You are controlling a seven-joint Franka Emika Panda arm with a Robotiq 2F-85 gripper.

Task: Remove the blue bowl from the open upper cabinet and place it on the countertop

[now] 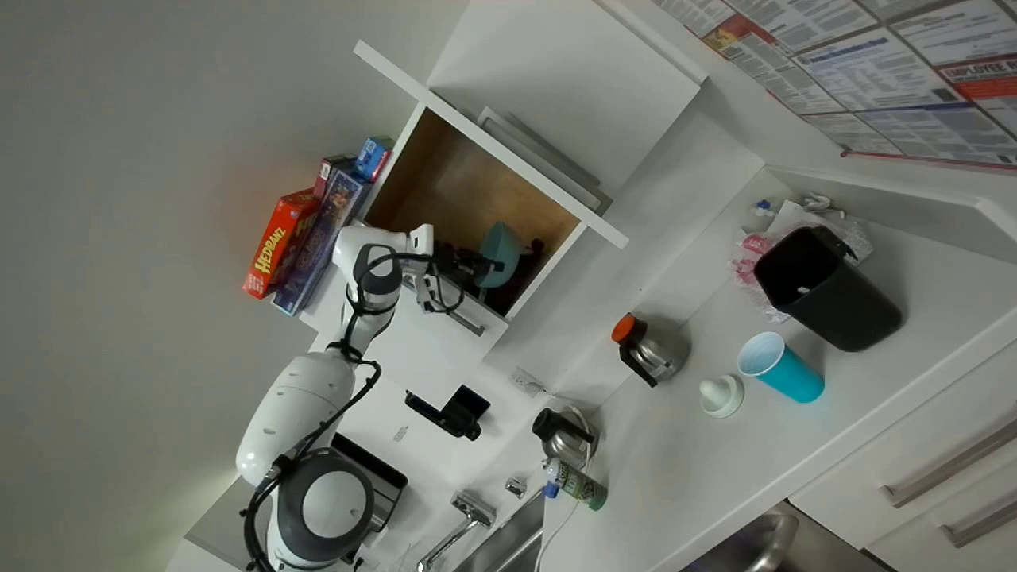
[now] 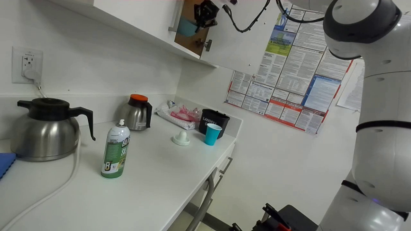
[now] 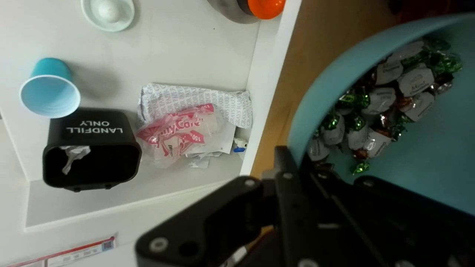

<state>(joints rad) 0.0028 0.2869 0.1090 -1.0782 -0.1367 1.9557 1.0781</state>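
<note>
The cabinet (image 1: 461,171) gapes, its door (image 2: 239,48) jutting out. Bare worktop (image 2: 151,186) lies in front of the spray can (image 2: 116,152).

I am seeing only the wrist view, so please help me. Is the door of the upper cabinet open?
Observer: Yes, both exterior views show the door of the upper cabinet standing open.
Operator: Thank you. Does anything rest on top of this cabinet?
Observer: Yes, an exterior view shows several boxes there.
Operator: And on the countertop, what does my picture not show?
Observer: For example, a green-and-white spray can, which stands upright.
</note>
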